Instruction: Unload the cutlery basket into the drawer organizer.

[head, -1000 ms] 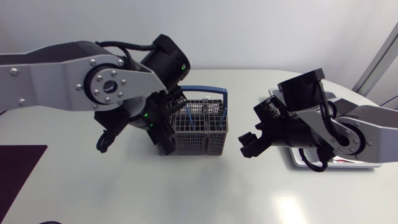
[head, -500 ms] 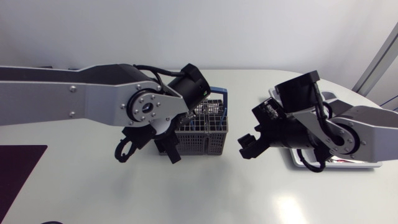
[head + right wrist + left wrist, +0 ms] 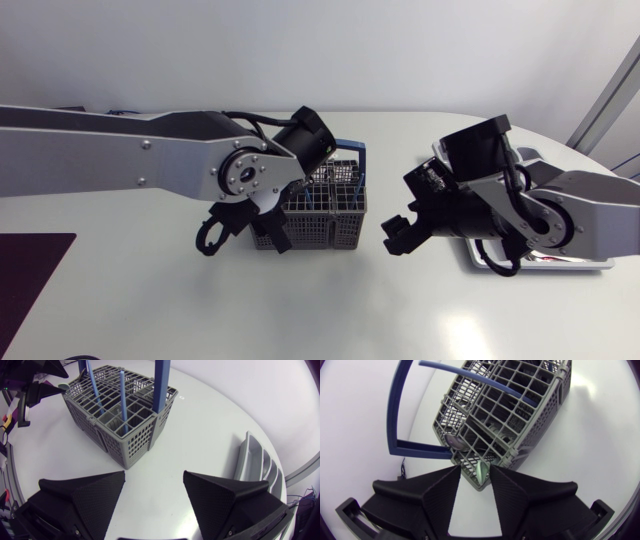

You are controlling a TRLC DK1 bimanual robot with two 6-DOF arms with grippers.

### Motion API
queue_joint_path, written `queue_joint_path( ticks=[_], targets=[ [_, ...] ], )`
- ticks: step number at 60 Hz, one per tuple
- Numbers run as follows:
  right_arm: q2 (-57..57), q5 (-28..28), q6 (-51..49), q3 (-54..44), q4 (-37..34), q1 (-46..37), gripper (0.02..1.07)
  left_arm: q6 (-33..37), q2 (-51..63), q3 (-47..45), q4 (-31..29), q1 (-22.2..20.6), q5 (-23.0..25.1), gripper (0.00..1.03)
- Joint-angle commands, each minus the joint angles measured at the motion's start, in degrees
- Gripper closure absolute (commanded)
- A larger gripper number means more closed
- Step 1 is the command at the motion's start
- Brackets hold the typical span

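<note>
A grey mesh cutlery basket point(image 3: 330, 212) with a blue bail handle point(image 3: 345, 148) stands mid-table, holding blue-handled cutlery point(image 3: 121, 402). My left gripper point(image 3: 272, 236) hangs at its front left corner. In the left wrist view the left gripper point(image 3: 475, 472) is open, the basket's point(image 3: 505, 405) corner and a shiny utensil tip point(image 3: 481, 468) sitting between the fingertips. My right gripper point(image 3: 396, 236) hovers to the right of the basket, open and holding nothing. From the right wrist view the right gripper point(image 3: 154, 485) faces the basket point(image 3: 120, 435). The grey drawer organizer point(image 3: 252, 462) lies at the right.
The organizer point(image 3: 590, 264) is mostly hidden under my right arm in the head view. A dark mat point(image 3: 28, 275) lies at the table's front left edge. Bare white tabletop runs along the front.
My left arm has swung rightward and lower, bringing its gripper to the basket's front left corner. The right arm and the basket have stayed put.
</note>
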Motion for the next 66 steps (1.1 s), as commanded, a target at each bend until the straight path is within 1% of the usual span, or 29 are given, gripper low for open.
queue_joint_path(
  ticks=[1, 4, 13, 25, 29, 35, 39, 43, 46, 49, 52, 54, 58, 66],
  targets=[
    [0.9, 0.4, -0.6, -1.4, 0.5, 0.4, 0.22, -0.8, 1.5, -0.6, 0.4, 0.4, -0.9, 0.66],
    [1.0, 0.4, -0.6, -1.4, 0.6, 0.4, 0.22, -0.8, 1.6, -0.8, 0.7, 0.4, -1.0, 0.66],
    [1.0, 0.4, -0.7, -1.9, 1.1, 0.1, 0.22, -0.8, 1.8, -1.0, 0.9, 0.3, -1.1, 0.73],
    [1.0, 0.4, -0.8, -2.0, 1.2, -0.2, 0.21, -0.8, 2.3, -1.2, 0.9, 0.4, -1.6, 0.75],
    [1.0, 0.4, -0.8, -2.1, 1.3, -0.2, 0.21, -0.9, 2.3, -1.2, 0.9, 0.3, -1.9, 0.79],
    [0.9, 0.4, -0.8, -2.1, 1.3, -0.2, 0.21, -0.9, 2.4, -1.4, 0.9, 0.3, -2.0, 0.8],
    [0.8, 0.4, -0.8, -2.2, 1.4, -0.2, 0.21, -0.9, 2.6, -1.4, 0.9, 0.3, -2.2, 0.83],
    [0.7, 0.4, -0.7, -2.3, 1.6, -0.2, 0.18, -0.9, 2.8, -1.4, 0.9, 0.3, -2.3, 0.84],
    [0.7, 0.4, -0.8, -2.3, 1.6, -0.2, 0.18, -0.9, 2.8, -1.4, 0.9, 0.3, -2.3, 0.89],
    [0.7, 0.4, -0.7, -2.3, 1.6, -0.2, 0.17, -0.8, 2.7, -1.5, 1.2, 0.1, -2.3, 0.97],
    [0.7, 0.4, -0.7, -2.4, 1.6, -0.3, 0.17, -0.6, 2.7, -1.5, 1.2, 0.0, -2.4, 1.0],
    [0.7, 0.4, -0.7, -2.4, 1.7, -0.3, 0.17, -0.5, 2.6, -1.5, 1.2, 0.0, -2.4, 1.0],
    [0.7, 0.5, -0.8, -2.4, 1.7, -0.3, 0.13, -0.5, 2.5, -1.5, 1.2, 0.0, -2.6, 1.0],
    [0.8, 0.5, -0.8, -2.5, 1.9, -0.3, 0.12, -0.3, 2.0, -1.3, 0.9, -0.2, -2.6, 1.0]
  ],
)
